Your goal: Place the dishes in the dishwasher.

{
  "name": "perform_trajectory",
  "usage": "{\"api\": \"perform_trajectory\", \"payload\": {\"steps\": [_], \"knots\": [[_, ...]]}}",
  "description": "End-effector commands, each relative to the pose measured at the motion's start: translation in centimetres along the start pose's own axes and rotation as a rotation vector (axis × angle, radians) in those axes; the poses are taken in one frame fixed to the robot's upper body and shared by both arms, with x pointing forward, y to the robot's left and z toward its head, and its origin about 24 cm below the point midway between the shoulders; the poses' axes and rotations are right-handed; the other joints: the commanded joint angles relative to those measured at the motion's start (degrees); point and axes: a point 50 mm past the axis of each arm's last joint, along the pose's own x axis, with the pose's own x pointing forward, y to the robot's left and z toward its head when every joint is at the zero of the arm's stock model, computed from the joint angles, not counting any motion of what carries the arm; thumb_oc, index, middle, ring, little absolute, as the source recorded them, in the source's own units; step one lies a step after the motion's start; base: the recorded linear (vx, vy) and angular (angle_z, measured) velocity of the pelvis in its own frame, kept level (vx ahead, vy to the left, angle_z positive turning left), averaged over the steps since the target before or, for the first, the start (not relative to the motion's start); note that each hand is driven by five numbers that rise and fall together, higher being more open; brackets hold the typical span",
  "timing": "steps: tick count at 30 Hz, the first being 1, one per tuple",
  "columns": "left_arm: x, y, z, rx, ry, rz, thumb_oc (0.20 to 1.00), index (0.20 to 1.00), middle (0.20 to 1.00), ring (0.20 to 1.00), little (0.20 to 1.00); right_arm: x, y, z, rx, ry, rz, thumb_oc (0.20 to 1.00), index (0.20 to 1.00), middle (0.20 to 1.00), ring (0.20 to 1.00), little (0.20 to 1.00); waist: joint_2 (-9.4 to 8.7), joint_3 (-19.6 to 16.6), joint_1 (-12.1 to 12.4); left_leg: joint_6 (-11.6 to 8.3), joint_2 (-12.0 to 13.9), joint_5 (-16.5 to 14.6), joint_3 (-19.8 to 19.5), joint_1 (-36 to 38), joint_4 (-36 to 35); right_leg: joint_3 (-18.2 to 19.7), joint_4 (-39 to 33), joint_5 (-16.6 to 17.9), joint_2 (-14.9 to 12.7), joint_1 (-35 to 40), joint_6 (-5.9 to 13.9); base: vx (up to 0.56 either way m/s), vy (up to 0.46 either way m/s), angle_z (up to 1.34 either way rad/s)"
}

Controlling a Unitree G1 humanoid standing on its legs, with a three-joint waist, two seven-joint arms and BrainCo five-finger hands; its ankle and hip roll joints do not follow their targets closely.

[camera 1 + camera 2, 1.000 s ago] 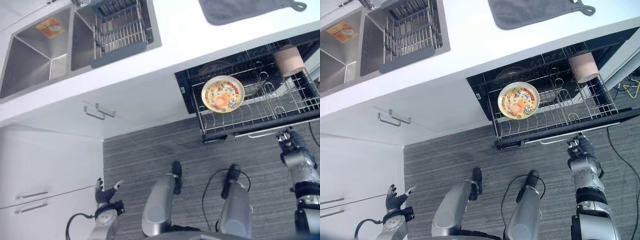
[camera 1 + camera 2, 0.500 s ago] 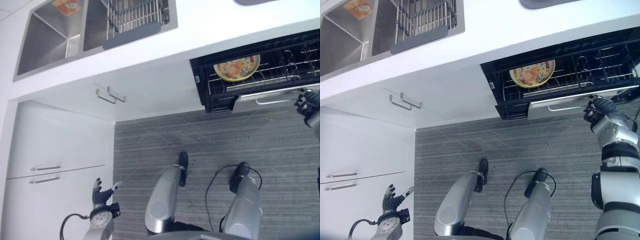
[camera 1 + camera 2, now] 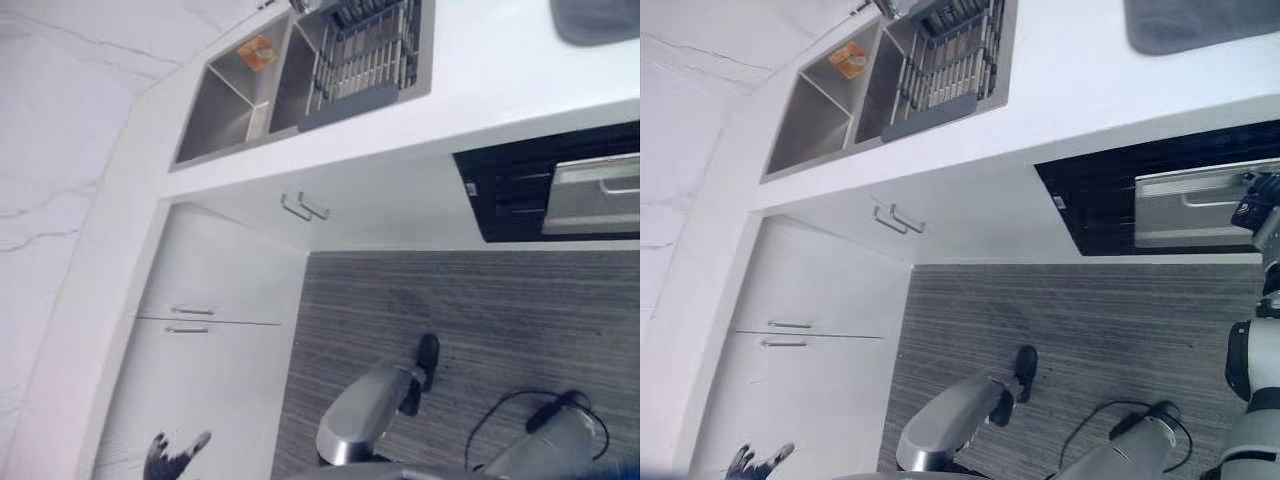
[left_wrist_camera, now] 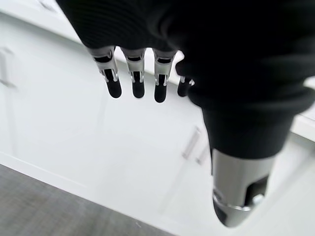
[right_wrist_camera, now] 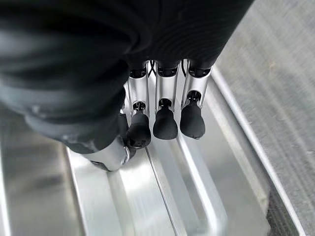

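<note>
The dishwasher point(image 3: 1095, 200) sits under the white counter, its steel drawer front point(image 3: 595, 195) pushed almost fully into the dark opening. The rack and the dishes are hidden inside. My right hand point(image 3: 1253, 206) rests against the steel front at the drawer's right end; in the right wrist view its nearly closed fingers point(image 5: 166, 123) touch the steel handle channel point(image 5: 197, 187), holding nothing. My left hand point(image 3: 172, 455) hangs low by the white cabinet doors, open and empty, with its fingers point(image 4: 138, 83) straight in the left wrist view.
A double steel sink point(image 3: 235, 110) with a dish rack point(image 3: 365, 55) is set in the counter. A grey cloth point(image 3: 1200, 22) lies on the counter above the dishwasher. White cabinets with bar handles point(image 3: 305, 208) line the left. Grey striped floor point(image 3: 480, 310) lies in front.
The dishwasher rack with the yellow plate has slid inside and the steel front has closed nearly flush, my right hand following it. The camera has swung, shifting the whole scene.
</note>
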Motion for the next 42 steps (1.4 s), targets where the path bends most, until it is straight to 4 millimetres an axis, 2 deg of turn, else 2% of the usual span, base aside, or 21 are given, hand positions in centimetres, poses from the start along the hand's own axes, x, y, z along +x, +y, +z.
{"api": "perform_trajectory", "payload": {"steps": [1,4,8,14,17,19,20,21,23,24,25,26,28,30,31,32,33,37,38,40,42], "knots": [[1.8,0.5,5.6,0.096,-0.219,-0.065,1.000,1.000,1.000,1.000,1.000,-3.0,1.9,10.8,0.058,-0.415,0.119,0.200,0.200,0.200,0.200,0.200,-0.81,1.3,4.4,-2.78,4.9,7.0,-1.4,-4.9,-0.8,-0.1,3.3,-3.4,0.2,4.3,-0.91,0.06,0.005,0.23],[1.7,0.7,5.6,0.118,-0.230,-0.102,1.000,1.000,1.000,1.000,1.000,-3.2,1.1,11.6,0.022,-0.415,0.112,0.200,0.200,0.200,0.200,0.200,-1.10,0.8,5.0,-2.73,4.7,7.0,-1.7,-5.1,-0.2,-0.5,4.0,-3.4,-0.2,4.2,-0.86,0.04,0.028,0.27],[1.7,1.0,6.2,0.120,-0.263,-0.117,1.000,1.000,1.000,1.000,1.000,-2.8,0.7,10.8,-0.032,-0.370,0.112,0.200,0.200,0.200,0.200,0.200,-2.00,1.3,5.1,-2.63,4.9,6.8,-1.3,-5.1,0.5,-0.8,2.1,-2.2,0.2,5.3,-0.47,-0.02,0.002,0.03],[1.3,0.4,7.4,0.109,-0.308,-0.137,1.000,1.000,1.000,1.000,1.000,-1.5,0.8,6.3,-0.026,-0.299,0.144,0.200,0.200,0.200,0.200,0.200,-4.35,3.0,4.4,-2.44,5.1,5.9,-0.5,-4.8,1.3,-1.9,-4.1,0.9,2.4,8.2,-0.10,-0.05,0.046,-0.06],[1.0,-0.1,8.3,0.065,-0.338,-0.120,1.000,1.000,1.000,1.000,1.000,-1.4,2.3,0.4,0.024,-0.327,0.205,0.200,0.200,0.200,0.200,0.200,-8.18,5.0,2.4,-1.65,5.9,4.4,0.2,-5.0,2.7,-2.6,-10.1,4.9,4.7,10.5,0.32,-0.04,0.022,-0.02],[0.9,-0.3,9.2,-0.003,-0.365,-0.075,1.000,1.000,1.000,1.000,1.000,-3.1,4.9,-4.5,0.096,-0.367,0.258,0.200,0.200,0.200,0.200,0.200,-11.89,6.8,0.2,-0.32,6.7,4.3,1.7,-6.2,3.5,-2.6,-17.3,10.3,7.4,11.8,0.47,-0.15,0.067,-0.22],[0.9,-0.4,9.4,-0.023,-0.372,-0.063,1.000,1.000,1.000,1.000,1.000,-3.8,5.7,-6.1,0.101,-0.370,0.271,0.200,0.200,0.200,0.200,0.200,-13.12,7.0,-0.3,-0.07,6.7,3.7,2.1,-6.3,3.8,-2.3,-19.4,11.5,7.8,12.5,0.77,-0.14,0.155,-0.49],[0.9,-0.9,9.7,-0.052,-0.382,-0.044,1.000,1.000,1.000,1.000,1.000,-5.2,7.0,-8.7,0.105,-0.368,0.290,0.200,0.200,0.200,0.200,0.200,-14.90,7.1,-1.4,0.27,6.7,2.8,2.6,-6.3,4.4,-1.8,-22.1,13.2,8.3,13.7,1.19,-0.03,0.140,-0.64],[1.0,-1.3,10.1,-0.079,-0.391,-0.021,1.000,1.000,1.000,1.000,1.000,-6.6,8.3,-10.6,0.074,-0.380,0.299,0.200,0.200,0.200,0.200,0.200,-16.80,7.0,-2.3,0.69,6.6,1.6,3.2,-6.2,5.2,-1.5,-24.6,14.9,8.4,15.0,1.63,-0.02,0.150,-0.56],[0.9,-1.8,10.6,-0.102,-0.415,0.015,1.000,1.000,1.000,1.000,1.000,-8.1,8.8,-14.1,0.159,-0.322,0.310,0.200,0.200,0.200,0.200,0.200,-20.34,6.1,-3.3,0.91,6.7,-0.2,4.1,-5.3,5.8,-1.5,-28.4,17.3,8.7,17.9,2.11,0.04,0.262,-0.04],[0.5,-2.7,10.4,-0.056,-0.455,0.025,1.000,1.000,1.000,1.000,1.000,-9.3,9.0,-18.9,0.233,-0.169,0.335,0.200,0.200,0.200,0.200,0.200,-23.57,3.8,-3.7,1.30,7.0,-1.5,4.6,-3.4,5.3,-1.5,-29.9,18.8,9.1,20.7,2.52,0.10,0.292,0.10],[0.4,-3.4,9.9,-0.008,-0.460,0.027,1.000,1.000,1.000,1.000,1.000,-10.0,9.2,-21.7,0.246,-0.073,0.345,0.200,0.200,0.200,0.200,0.200,-25.03,2.6,-3.8,1.86,6.9,-2.2,4.6,-1.4,4.9,-1.4,-28.3,20.1,8.8,21.6,2.52,0.16,0.237,0.01],[0.1,-4.4,8.7,0.053,-0.431,-0.005,1.000,1.000,1.000,1.000,1.000,-11.2,9.7,-25.3,0.228,0.056,0.358,0.200,0.200,0.200,0.200,0.200,-25.94,0.8,-4.4,2.94,6.8,-2.8,4.1,2.2,3.2,0.2,-25.2,21.4,9.1,22.3,2.38,0.20,0.113,-0.41],[0.2,-5.8,6.9,0.110,-0.337,-0.090,1.000,1.000,1.000,1.000,1.000,-12.5,10.1,-28.6,0.222,0.198,0.377,0.200,0.200,0.200,0.200,0.200,-25.91,-1.6,-6.2,3.77,6.6,-2.9,2.6,6.3,-0.2,3.6,-25.7,19.0,13.0,22.3,1.46,0.27,-0.025,-0.21],[0.3,-6.9,5.9,0.143,-0.264,-0.155,1.000,1.000,1.000,1.000,1.000,-13.8,9.7,-31.2,0.196,0.299,0.388,0.282,0.282,0.282,0.282,0.282,-25.93,-4.0,-8.4,4.40,5.8,-3.0,0.4,8.8,-2.4,7.9,-28.6,16.6,17.4,21.3,0.92,0.30,-0.162,0.14],[0.3,-7.4,5.1,0.128,-0.203,-0.187,1.000,1.000,1.000,1.000,1.000,-14.7,9.7,-32.7,0.177,0.369,0.410,0.683,0.683,0.683,0.683,0.683,-26.10,-5.6,-9.6,4.55,5.2,-2.7,-0.5,9.7,-3.5,9.8,-30.3,16.7,19.0,20.7,0.97,0.27,-0.167,1.04],[0.4,-7.4,4.7,0.126,-0.190,-0.190,1.000,1.000,1.000,1.000,1.000,-15.0,9.6,-33.3,0.172,0.393,0.414,1.000,1.000,1.000,1.000,1.000,-26.04,-6.2,-10.0,4.50,5.2,-2.6,-0.7,10.6,-4.5,10.0,-30.9,16.9,19.4,20.6,0.98,0.17,-0.190,1.73],[0.3,-7.2,1.6,0.074,-0.033,-0.213,1.000,1.000,1.000,1.000,1.000,-17.7,8.8,-37.6,0.053,0.601,0.511,1.000,1.000,1.000,1.000,1.000,-25.78,-10.4,-9.7,3.29,5.7,-1.4,-0.1,15.3,-9.1,8.8,-35.8,16.3,22.0,24.9,-0.63,0.09,-0.279,0.81],[0.3,-7.3,1.0,0.071,-0.006,-0.217,1.000,1.000,1.000,1.000,1.000,-19.0,8.4,-39.1,-0.009,0.674,0.548,1.000,1.000,1.000,1.000,1.000,-25.56,-11.7,-9.4,2.52,5.9,-0.7,0.0,16.1,-10.0,8.6,-38.1,16.2,22.7,26.6,-1.42,0.04,-0.315,0.25],[0.2,-7.5,0.7,0.082,0.011,-0.238,1.000,1.000,1.000,1.000,1.000,-20.2,7.8,-40.4,-0.049,0.758,0.571,1.000,1.000,1.000,1.000,1.000,-25.02,-12.5,-9.1,0.96,6.7,-0.1,1.2,15.6,-9.0,7.2,-39.9,15.9,23.2,28.3,-2.17,-0.01,-0.263,0.35],[0.0,-8.7,1.0,0.098,0.030,-0.305,1.000,1.000,1.000,1.000,1.000,-21.0,7.1,-41.3,-0.109,0.834,0.553,1.000,1.000,1.000,1.000,1.000,-24.18,-12.5,-9.4,-0.78,7.2,-0.2,3.2,12.6,-2.5,6.1,-40.2,15.7,22.8,28.8,-2.55,-0.11,-0.074,0.51]]}}
